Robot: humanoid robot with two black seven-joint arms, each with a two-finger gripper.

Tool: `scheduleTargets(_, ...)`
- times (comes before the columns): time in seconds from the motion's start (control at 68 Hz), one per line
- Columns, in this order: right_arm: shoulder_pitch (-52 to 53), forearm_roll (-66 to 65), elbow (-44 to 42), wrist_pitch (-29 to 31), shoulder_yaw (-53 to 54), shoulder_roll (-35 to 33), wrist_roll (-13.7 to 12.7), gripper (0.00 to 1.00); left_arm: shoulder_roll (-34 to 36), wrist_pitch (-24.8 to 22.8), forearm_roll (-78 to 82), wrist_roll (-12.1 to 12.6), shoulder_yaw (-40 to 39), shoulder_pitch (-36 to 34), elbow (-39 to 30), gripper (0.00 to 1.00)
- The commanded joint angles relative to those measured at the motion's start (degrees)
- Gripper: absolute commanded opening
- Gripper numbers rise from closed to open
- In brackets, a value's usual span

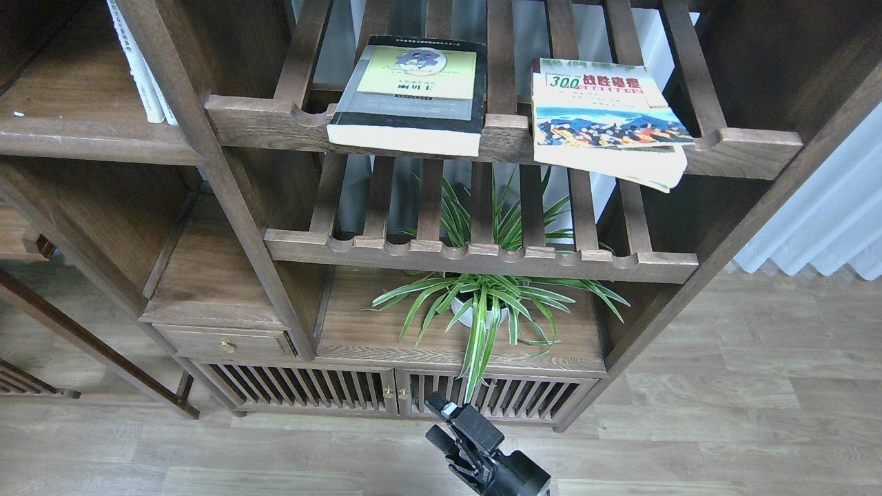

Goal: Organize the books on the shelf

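Two books lie flat on the upper slatted rack (751, 146): the thick book (413, 93) at left, its pale page edge hanging over the front rail, and the "300" book (606, 114) at right, its lower corner jutting well past the rail. The thick one looks stiff and heavy, best pinched at that overhanging edge. The "300" one seems thin and floppy with curling pages, so take it near the spine. The solid shelf (76, 131) sits left, holding white-spined books (141, 69). Below, the right gripper (448, 424) pokes up, carrying nothing; its fingers are spread. A plant (482, 303) fills the lower bay.
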Motion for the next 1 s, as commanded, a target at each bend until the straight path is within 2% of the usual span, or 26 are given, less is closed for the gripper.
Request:
scheduleTargets(0.0, 0.2, 0.1, 0.0, 0.0, -0.1, 0.2, 0.0, 1.0, 0.2, -1.2, 0.1, -1.8, 4.7, -2.4, 2.9, 0.07)
scheduleTargets(0.088, 0.2, 0.1, 0.1, 0.0, -0.1, 0.4, 0.0, 1.0, 0.4, -3.1, 0.1, -3.3, 9.9, -4.9, 5.1, 0.07)
scheduleTargets(0.383, 0.2, 0.7, 0.2, 0.0, 0.2, 0.6, 0.0, 1.0, 2.3, -3.1, 0.7, -7.9, 15.9, -4.5, 4.5, 0.07)
scheduleTargets(0.618, 0.2, 0.8, 0.2, 0.0, 0.5, 0.6, 0.1, 1.0, 4.1, -3.1, 0.7, -8.7, 15.1, -1.6, -2.7, 0.07)
scheduleTargets(0.986, 0.6, 1.4, 0.2, 0.0, 0.4, 0.6, 0.1, 1.0, 5.5, -3.1, 0.7, -8.4, 15.3, 2.0, -3.2, 0.08)
